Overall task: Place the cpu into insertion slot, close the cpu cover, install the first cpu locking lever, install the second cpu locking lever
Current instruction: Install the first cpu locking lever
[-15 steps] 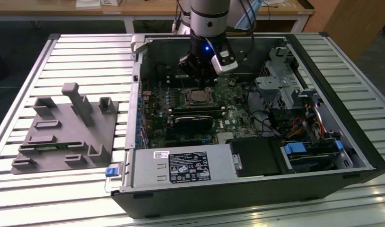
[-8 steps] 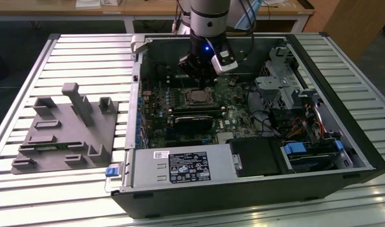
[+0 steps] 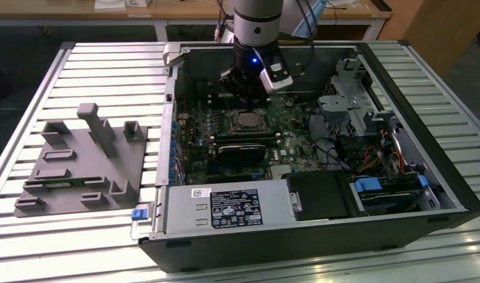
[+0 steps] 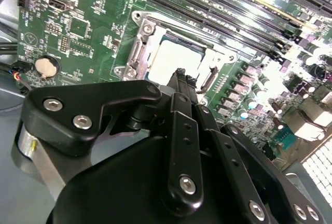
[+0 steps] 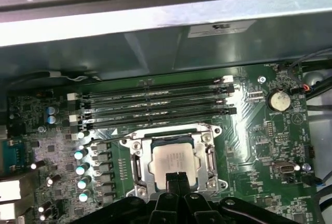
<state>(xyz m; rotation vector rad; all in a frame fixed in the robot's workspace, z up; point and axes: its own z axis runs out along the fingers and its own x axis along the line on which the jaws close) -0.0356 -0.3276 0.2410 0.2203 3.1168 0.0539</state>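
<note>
Exterior view: an open computer case (image 3: 303, 244) lies on the slatted desk (image 3: 106, 65), with a grey moulded tray (image 3: 75, 168) just beside it toward the exterior view's left. The arm hangs inside the case, its pincer (image 3: 242, 100) low over the green board (image 3: 295, 144).

In the first wrist view the cpu (image 5: 174, 161) sits in the insertion slot (image 5: 136, 143). Its pale top shows through the window of the cpu cover (image 5: 207, 155), which lies flat around it. The fingers (image 5: 171, 182) are pressed together with nothing between them. Their tips are at the edge of the chip, though I cannot tell whether they touch it. Long memory slots (image 5: 155, 99) run beside the socket, and a coin battery (image 5: 278, 100) sits farther off.
</note>
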